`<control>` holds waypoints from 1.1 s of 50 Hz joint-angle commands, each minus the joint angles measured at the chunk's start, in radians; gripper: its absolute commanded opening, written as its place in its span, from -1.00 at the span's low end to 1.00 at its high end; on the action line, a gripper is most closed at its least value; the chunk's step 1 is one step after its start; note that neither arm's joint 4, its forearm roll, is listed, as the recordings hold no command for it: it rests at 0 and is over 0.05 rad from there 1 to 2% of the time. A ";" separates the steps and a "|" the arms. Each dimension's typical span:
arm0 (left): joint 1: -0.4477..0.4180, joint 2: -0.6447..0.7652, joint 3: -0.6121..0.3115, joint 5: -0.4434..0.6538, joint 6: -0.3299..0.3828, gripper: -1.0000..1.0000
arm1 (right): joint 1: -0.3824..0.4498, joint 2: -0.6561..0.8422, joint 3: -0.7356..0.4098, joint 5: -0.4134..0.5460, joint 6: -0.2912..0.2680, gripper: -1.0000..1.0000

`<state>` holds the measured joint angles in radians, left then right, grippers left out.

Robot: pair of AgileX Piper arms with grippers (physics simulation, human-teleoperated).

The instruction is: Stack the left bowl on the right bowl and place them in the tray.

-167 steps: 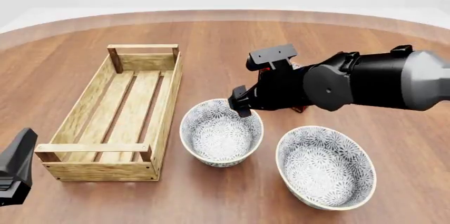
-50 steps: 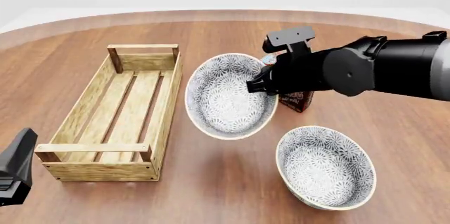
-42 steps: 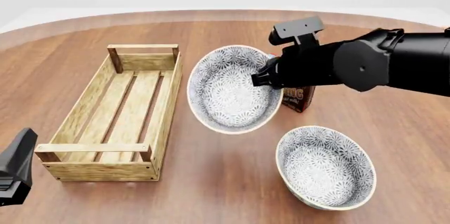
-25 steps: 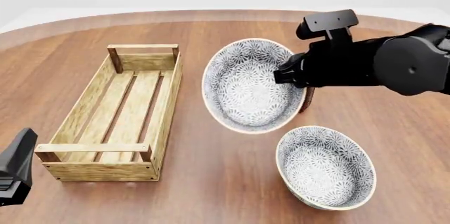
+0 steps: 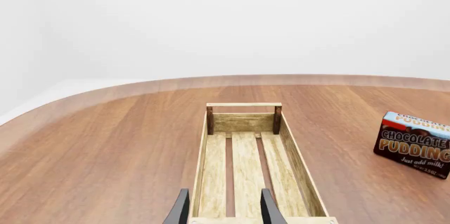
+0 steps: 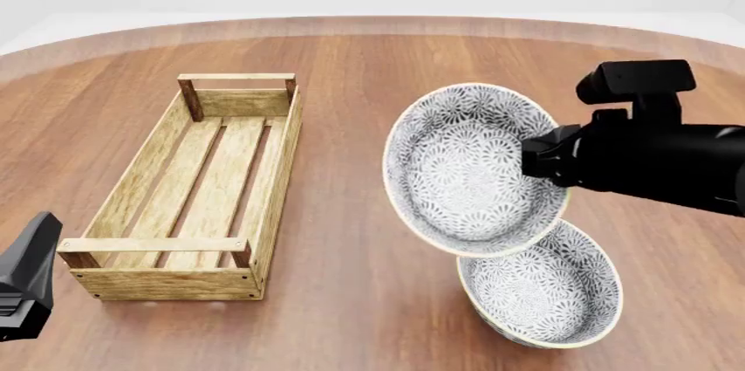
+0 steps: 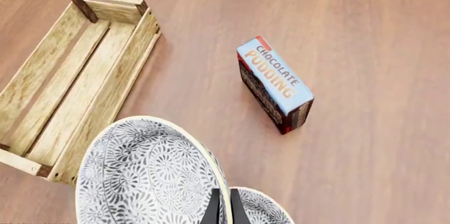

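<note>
patterned left bowl (image 6: 472,166) in right gripper (image 6: 538,161)

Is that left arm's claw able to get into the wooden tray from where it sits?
Probably yes. The left claw sits open just off the near end of the tray, which holds nothing, with nothing between them. The right claw holds its bowl well aside.

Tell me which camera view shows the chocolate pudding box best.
The right wrist view: the blue and brown chocolate pudding box stands whole on the wooden table, its label readable. The left wrist view cuts the box at the picture's edge. The front view does not show it at all.
</note>
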<state>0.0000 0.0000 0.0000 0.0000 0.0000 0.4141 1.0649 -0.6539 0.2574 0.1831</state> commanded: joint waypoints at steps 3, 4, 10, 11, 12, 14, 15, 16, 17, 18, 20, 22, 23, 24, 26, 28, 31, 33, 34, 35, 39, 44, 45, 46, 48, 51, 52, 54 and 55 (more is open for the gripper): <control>0.000 0.000 0.000 0.000 0.000 1.00 | -0.056 -0.135 0.125 -0.011 0.042 -1.00; 0.000 0.000 0.000 0.000 0.000 1.00 | -0.059 -0.144 0.132 -0.010 0.045 -1.00; 0.000 0.000 0.000 0.000 0.000 1.00 | -0.080 -0.179 0.179 -0.023 0.057 -1.00; 0.000 0.000 0.000 0.000 0.000 1.00 | -0.083 -0.189 0.186 -0.021 0.060 -1.00; 0.000 0.000 0.000 0.000 0.000 1.00 | -0.087 -0.195 0.191 -0.021 0.062 -1.00; 0.000 0.000 0.000 0.000 0.000 1.00 | -0.094 -0.210 0.203 -0.020 0.065 -1.00; 0.000 0.000 0.000 0.000 0.000 1.00 | -0.096 -0.216 0.208 -0.019 0.067 -1.00; 0.000 0.000 0.000 0.000 0.000 1.00 | -0.101 -0.226 0.215 -0.018 0.070 -1.00; 0.000 0.000 0.000 0.000 0.000 1.00 | -0.104 -0.232 0.220 -0.016 0.071 -1.00; 0.000 0.000 0.000 0.000 0.000 1.00 | -0.108 -0.239 0.225 -0.015 0.073 -1.00; 0.000 0.000 0.000 0.000 0.000 1.00 | -0.118 -0.253 0.236 -0.013 0.076 -1.00; 0.000 0.000 0.000 0.000 0.000 1.00 | -0.123 -0.259 0.246 -0.019 0.080 -1.00; 0.000 0.000 0.000 0.000 0.000 1.00 | -0.128 -0.272 0.260 -0.021 0.086 -1.00; 0.000 0.000 0.000 0.000 0.000 1.00 | -0.128 -0.272 0.260 -0.021 0.086 -1.00; 0.000 0.000 0.000 0.000 0.000 1.00 | -0.133 -0.279 0.277 -0.031 0.092 -1.00; 0.000 0.000 0.000 0.000 0.000 1.00 | -0.139 -0.284 0.290 -0.040 0.096 -1.00; 0.000 0.000 0.000 0.000 0.000 1.00 | -0.148 -0.290 0.306 -0.051 0.101 -1.00; 0.000 0.000 0.000 0.000 0.000 1.00 | -0.149 -0.293 0.311 -0.053 0.104 -1.00; 0.000 0.000 0.000 0.000 0.000 1.00 | -0.152 -0.293 0.315 -0.056 0.104 -1.00; 0.000 0.000 0.000 0.000 0.000 1.00 | -0.160 -0.292 0.321 -0.062 0.105 -1.00; 0.000 0.000 0.000 0.000 0.000 1.00 | -0.182 -0.291 0.340 -0.076 0.109 -1.00; 0.000 0.000 0.000 0.000 0.000 1.00 | -0.206 -0.282 0.353 -0.093 0.112 -1.00; 0.000 0.000 0.000 0.000 0.000 1.00 | -0.209 -0.278 0.354 -0.096 0.112 -1.00; 0.000 0.000 0.000 0.000 0.000 1.00 | -0.211 -0.275 0.355 -0.100 0.112 -1.00; 0.000 0.000 0.000 0.000 0.000 1.00 | -0.215 -0.269 0.357 -0.107 0.113 -1.00; 0.000 0.000 0.000 0.000 0.000 1.00 | -0.222 -0.258 0.362 -0.120 0.114 -1.00; 0.000 0.000 0.000 0.000 0.000 1.00 | -0.224 -0.254 0.364 -0.125 0.115 -1.00; 0.000 0.000 0.000 0.000 0.000 1.00 | -0.224 -0.249 0.368 -0.133 0.118 -1.00; 0.000 0.000 0.000 0.000 0.000 1.00 | -0.224 -0.249 0.368 -0.134 0.118 -1.00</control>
<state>0.0000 0.0000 0.0000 0.0000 0.0000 0.2119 0.8015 -0.3028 0.1578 0.2911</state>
